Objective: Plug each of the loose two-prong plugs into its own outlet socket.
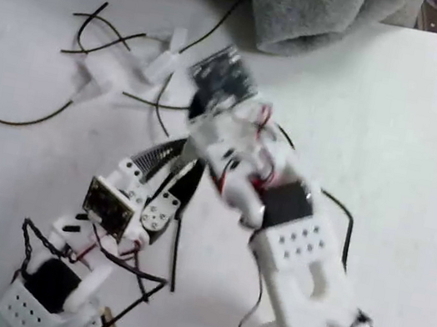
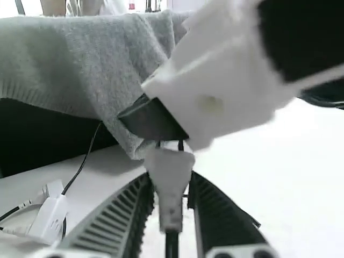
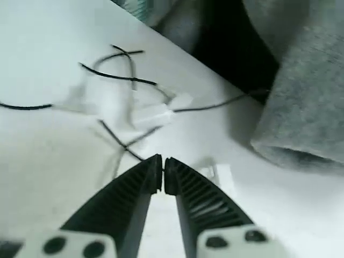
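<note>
white table (image 1: 428,124), plug (image 2: 169,169) half-hidden in left pincer (image 2: 171,185)

Makeshift robot workbench, white table (image 1: 428,124), grey cloth (image 1: 313,11) at far edge

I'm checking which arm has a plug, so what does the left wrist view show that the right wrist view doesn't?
Left wrist view, not the right: the left pincer clamped on a white plug, with the other arm's white body close ahead. Right wrist view, not the left: the right pincer shut and empty, facing a tangle of black cords. Both: the grey cloth, the white table and a loose white plug on its cord.
</note>
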`<action>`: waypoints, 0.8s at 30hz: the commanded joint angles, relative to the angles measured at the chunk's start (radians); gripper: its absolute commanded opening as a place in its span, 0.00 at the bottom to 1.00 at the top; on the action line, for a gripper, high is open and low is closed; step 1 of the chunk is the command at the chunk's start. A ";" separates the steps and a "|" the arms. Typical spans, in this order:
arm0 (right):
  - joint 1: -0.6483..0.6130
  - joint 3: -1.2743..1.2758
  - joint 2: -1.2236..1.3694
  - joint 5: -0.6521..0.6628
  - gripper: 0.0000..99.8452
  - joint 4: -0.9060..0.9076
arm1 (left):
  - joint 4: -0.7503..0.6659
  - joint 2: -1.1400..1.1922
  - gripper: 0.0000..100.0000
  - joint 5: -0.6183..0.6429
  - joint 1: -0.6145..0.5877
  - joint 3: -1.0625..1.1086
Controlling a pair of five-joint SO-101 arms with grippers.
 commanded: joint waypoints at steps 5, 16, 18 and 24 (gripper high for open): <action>0.165 -0.018 0.128 0.040 0.02 -0.090 | -0.009 -0.018 0.02 0.003 -0.007 -0.032; 0.165 -0.032 -0.085 0.040 0.02 -0.005 | 0.002 -0.016 0.02 0.003 -0.007 -0.025; 0.177 -0.031 -0.130 0.040 0.02 0.036 | 0.018 -0.016 0.02 0.005 -0.007 -0.006; 0.357 -0.029 -0.180 0.040 0.02 0.153 | 0.072 -0.016 0.02 0.008 0.002 0.057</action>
